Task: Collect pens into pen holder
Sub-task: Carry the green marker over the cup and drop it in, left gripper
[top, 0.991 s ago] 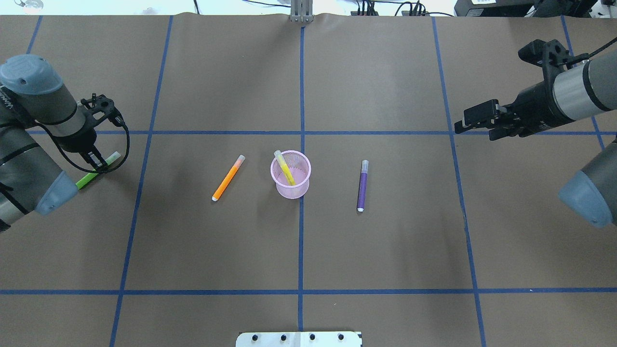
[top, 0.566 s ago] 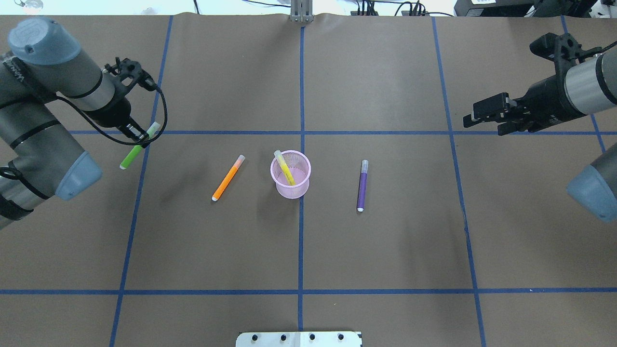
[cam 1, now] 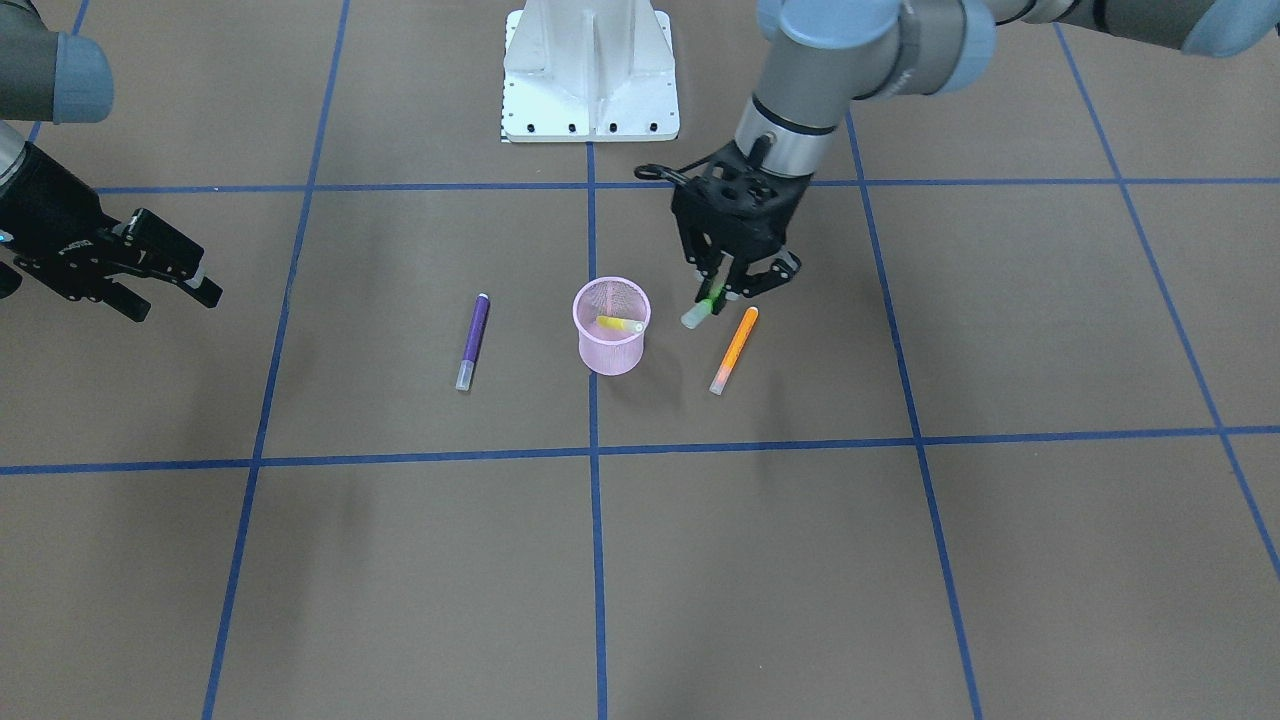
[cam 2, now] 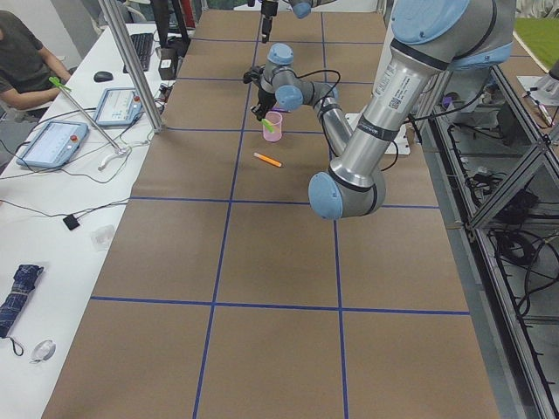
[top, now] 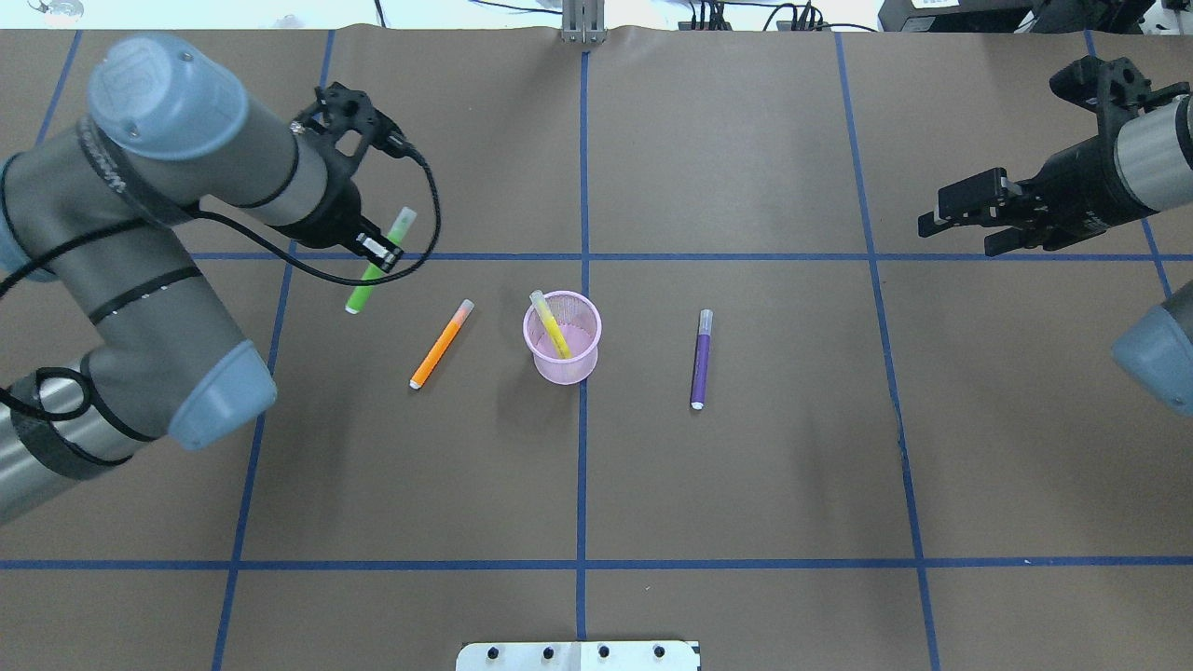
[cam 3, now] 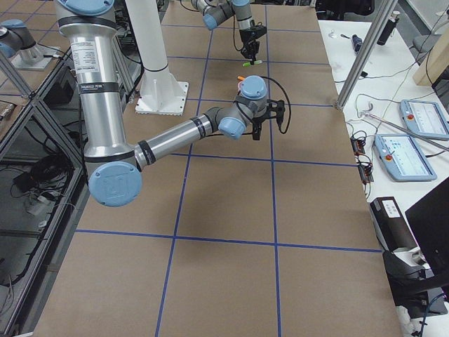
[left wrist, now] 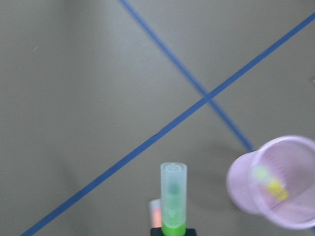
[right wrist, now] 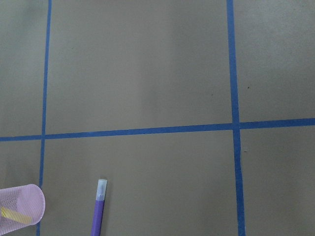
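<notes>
L pincer [top: 377,253] moved green pen [top: 362,291] toward pen holder [top: 580,369], wrist cam shows cap [left wrist: 173,189]

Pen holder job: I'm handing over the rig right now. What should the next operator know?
Left gripper: shut on the green pen, lifted off the table, on the robot's left of the pen holder.
Right gripper: open, empty, far out on the right.
Done: yellow pen leans inside the holder.
Left: drop the green pen in, then collect the orange pen and purple pen, which lie flat on either side of the holder.
</notes>
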